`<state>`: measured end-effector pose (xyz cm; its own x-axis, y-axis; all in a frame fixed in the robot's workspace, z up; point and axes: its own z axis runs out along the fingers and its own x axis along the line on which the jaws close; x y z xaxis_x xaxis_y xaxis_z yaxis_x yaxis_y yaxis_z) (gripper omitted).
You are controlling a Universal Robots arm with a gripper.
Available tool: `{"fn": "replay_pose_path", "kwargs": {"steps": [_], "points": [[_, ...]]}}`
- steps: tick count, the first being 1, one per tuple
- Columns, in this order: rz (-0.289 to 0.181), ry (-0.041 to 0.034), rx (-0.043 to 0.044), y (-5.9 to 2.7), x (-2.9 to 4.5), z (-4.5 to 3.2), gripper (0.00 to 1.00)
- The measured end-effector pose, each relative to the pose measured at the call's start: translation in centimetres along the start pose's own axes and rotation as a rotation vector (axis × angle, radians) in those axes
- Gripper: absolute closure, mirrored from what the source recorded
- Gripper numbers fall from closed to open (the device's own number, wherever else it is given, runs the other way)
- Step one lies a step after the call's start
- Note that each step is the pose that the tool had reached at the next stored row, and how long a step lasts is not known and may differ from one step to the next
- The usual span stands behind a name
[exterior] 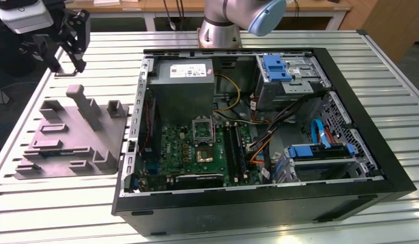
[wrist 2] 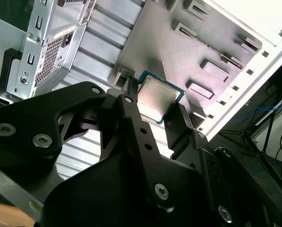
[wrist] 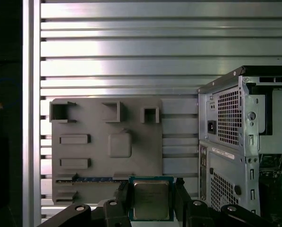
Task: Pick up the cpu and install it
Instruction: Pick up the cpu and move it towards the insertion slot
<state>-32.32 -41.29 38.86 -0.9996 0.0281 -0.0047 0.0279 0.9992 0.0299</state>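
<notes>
The black two-fingered hand [wrist 2: 157, 100] is nearest, its two fingers [wrist 2: 131, 101] pressed against opposite edges of the small square cpu with a pale silver metal top and green rim [wrist 2: 160, 97], pinching it. The cpu hangs in the air, clear of any surface. In the first wrist view it shows between the fingertips over one edge of the tray.

The slatted aluminium table [exterior: 372, 61] carries everything, with bare slats open round the hand in the exterior view. The large black open computer case [exterior: 372, 168] lies on its side. Inside are a green motherboard [exterior: 189, 152] with a dark square socket [exterior: 205, 154], a grey power supply box [exterior: 182, 86], blue-tabbed drive bays [exterior: 277, 68] and loose cables.

The grey moulded plastic tray [exterior: 67, 147] sits just beside the case at the exterior view's left, with a strip of bare slats between them. A thin blue-and-dark strip [wrist: 91, 179] lies in one long slot.

A white label [exterior: 190, 70] is on the power supply box; its print is too small to tell.
</notes>
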Motion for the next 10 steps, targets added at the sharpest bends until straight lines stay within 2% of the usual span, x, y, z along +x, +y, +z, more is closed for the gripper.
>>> {"fn": "replay_pose_path", "kwargs": {"steps": [3, 4, 10], "points": [[0.000, 0.0000, 0.0002, 0.00, -0.12, 0.00, 0.53], [0.000, 0.0000, 0.0002, 0.01, -0.43, 0.00, 0.53], [0.000, -0.0001, 0.0002, 0.02, -0.66, 0.01, 0.53]]}}
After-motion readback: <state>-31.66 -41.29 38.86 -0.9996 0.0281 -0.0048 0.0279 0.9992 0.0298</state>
